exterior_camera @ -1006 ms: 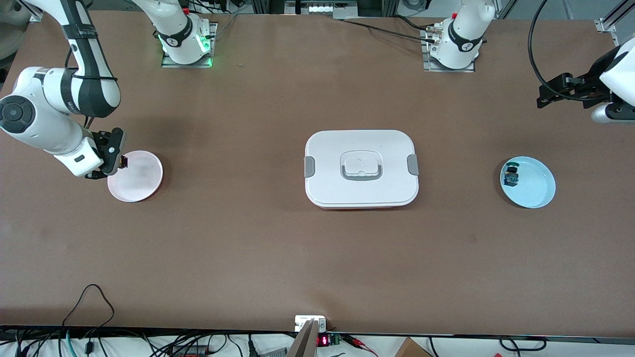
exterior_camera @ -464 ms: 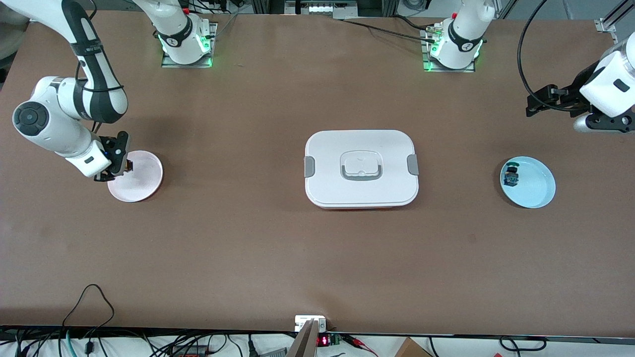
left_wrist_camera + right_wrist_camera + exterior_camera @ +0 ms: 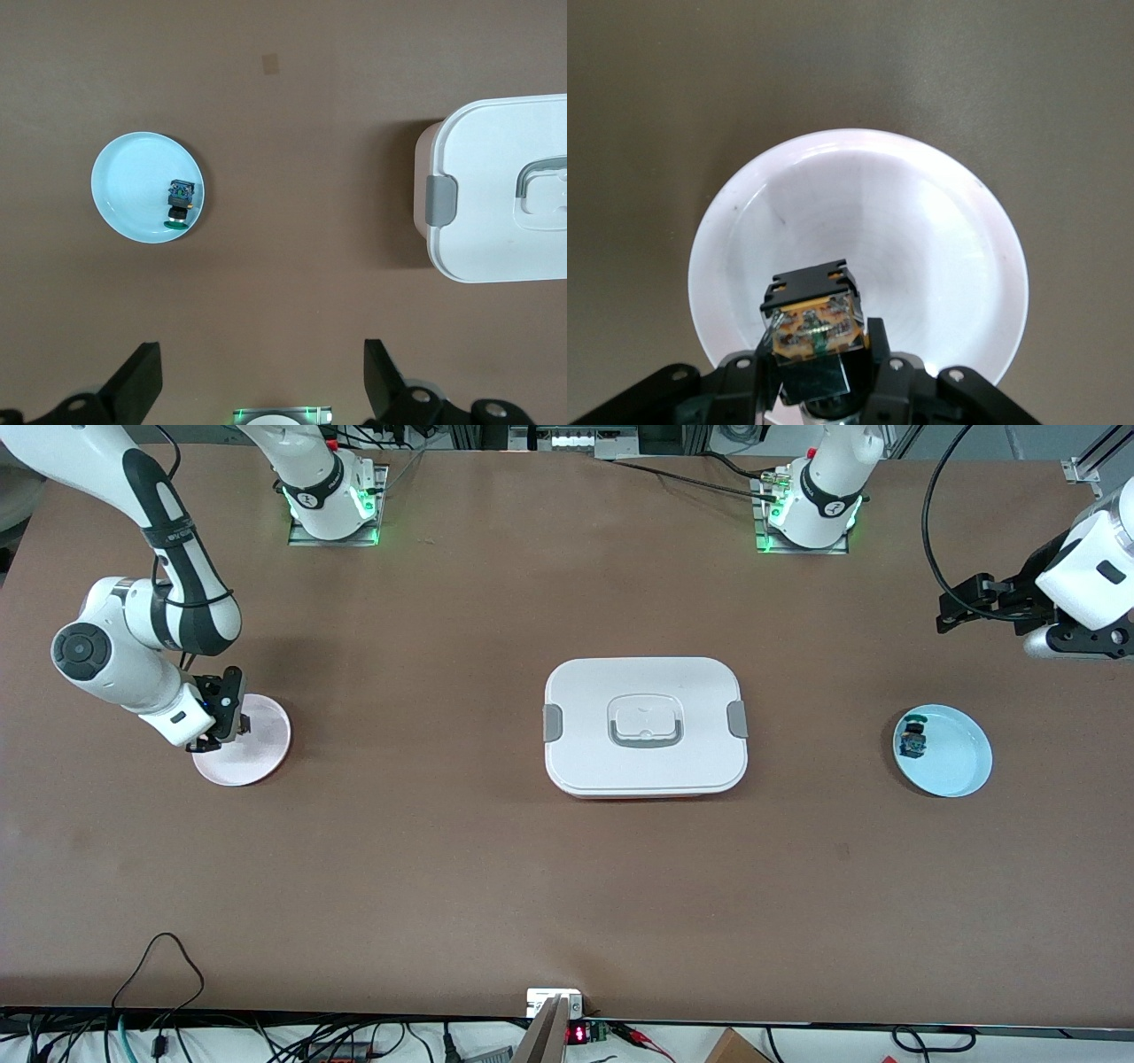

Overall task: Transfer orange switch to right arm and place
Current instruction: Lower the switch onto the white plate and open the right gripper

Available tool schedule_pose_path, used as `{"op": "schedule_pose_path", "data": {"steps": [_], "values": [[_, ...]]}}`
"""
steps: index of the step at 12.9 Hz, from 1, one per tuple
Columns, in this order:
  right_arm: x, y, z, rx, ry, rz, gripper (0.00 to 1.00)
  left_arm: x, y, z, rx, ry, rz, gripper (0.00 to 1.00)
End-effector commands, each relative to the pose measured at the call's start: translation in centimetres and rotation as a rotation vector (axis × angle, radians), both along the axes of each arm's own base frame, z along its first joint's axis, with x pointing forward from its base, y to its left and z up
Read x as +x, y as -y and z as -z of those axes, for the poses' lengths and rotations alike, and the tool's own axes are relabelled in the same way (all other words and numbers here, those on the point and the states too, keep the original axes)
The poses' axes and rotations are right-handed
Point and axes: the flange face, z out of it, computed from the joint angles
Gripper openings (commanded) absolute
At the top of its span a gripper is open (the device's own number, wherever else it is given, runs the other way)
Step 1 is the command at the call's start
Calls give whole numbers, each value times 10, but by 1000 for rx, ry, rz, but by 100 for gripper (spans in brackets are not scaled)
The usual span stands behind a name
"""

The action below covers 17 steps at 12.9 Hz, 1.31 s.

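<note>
2 fingers of the right gripper [image 3: 819, 376] pinch the light, rigid orange switch [image 3: 813, 326] over the pink plate [image 3: 939, 239], best gripped by its flat sides; the left gripper [image 3: 257, 390] waits spread.

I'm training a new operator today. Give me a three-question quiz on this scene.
1. True or false: the right pincer holds the orange switch over the pink plate.
2. What lies in the blue dish? A) nothing B) the green-capped switch C) a lid
3. Fill in: the left pincer is ____.

Key: 1 true; 2 B; 3 open
</note>
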Motion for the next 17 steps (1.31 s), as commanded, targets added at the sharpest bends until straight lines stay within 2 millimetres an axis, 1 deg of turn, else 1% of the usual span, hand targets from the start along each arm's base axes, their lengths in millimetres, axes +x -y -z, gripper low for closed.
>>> {"op": "schedule_pose_path", "data": {"steps": [1, 2, 3, 7, 8, 9, 10, 11, 14, 15, 16, 17], "values": [[-4, 3, 15, 1, 24, -27, 15, -3, 1, -3, -14, 11, -1, 100], [-6, 7, 19, 2, 35, -23, 15, -1, 1, 3, -13, -3, -1, 100], [-6, 6, 25, 1, 36, -31, 15, 0, 2, 9, -12, -16, -2, 100], [-9, 6, 33, 3, 31, -32, 15, 0, 2, 8, -12, -14, -2, 100], [-11, 8, 31, 3, 28, -28, 23, 0, 1, 8, -12, -12, -4, 100], [-11, 10, 29, 3, 30, -14, 53, 1, 2, 8, -12, -12, -1, 100], [-9, 12, 21, 0, 40, -17, 98, 1, 1, 8, -12, -12, -4, 100], [-9, 11, 15, -2, 39, -12, 100, 1, 2, 8, -12, -10, -1, 100], [-5, 10, -21, -8, 50, 23, 100, 1, 0, 8, -12, -12, -4, 100], [-1, 5, -35, -10, 57, 53, 100, 1, 0, 8, -12, -13, -4, 100], [3, -4, -48, -12, 56, 84, 100, 1, 0, 8, -12, -12, -4, 100], [12, -8, -67, -17, 64, 125, 100, 1, 0, 8, -12, -12, -2, 100]]}}
